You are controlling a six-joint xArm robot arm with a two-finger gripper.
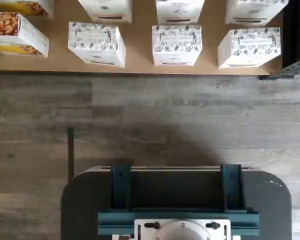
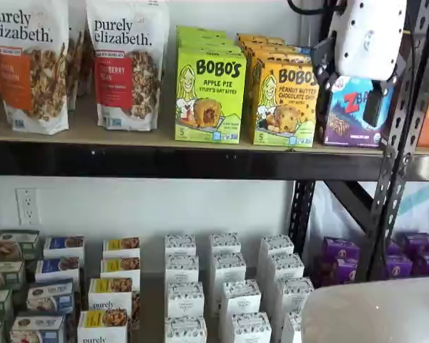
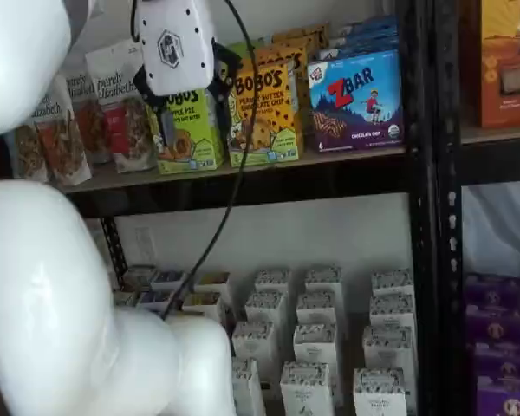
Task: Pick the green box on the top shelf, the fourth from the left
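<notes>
Shelf views give me the target plainly: the green box (image 2: 209, 95) stands upright at the front edge of the top shelf (image 2: 164, 137), with granola bags (image 2: 127, 63) just to one side and the yellow box (image 2: 284, 100) close against the other. More green cartons seem to be lined up behind it.

My gripper (image 3: 189, 97) hangs in front of that shelf level, its white body partly covering the green box in one shelf view. The black fingers stand spread wide with a clear gap between them, and nothing is held.

I judge the box to be a light paperboard carton — stiff along its edges, but its broad printed face would likely dent under a hard squeeze. The coating looks glossy, so it may be a bit slippery. I'd take it across its two narrow side walls, around mid-height, where the folded corners give stiffness. The gap to the yellow box looks tight, so one finger has little room to slide in — that is my main worry.

Wrist view shows only floor and the small white cartons (image 1: 176, 45) on the low level, not the target.
</notes>
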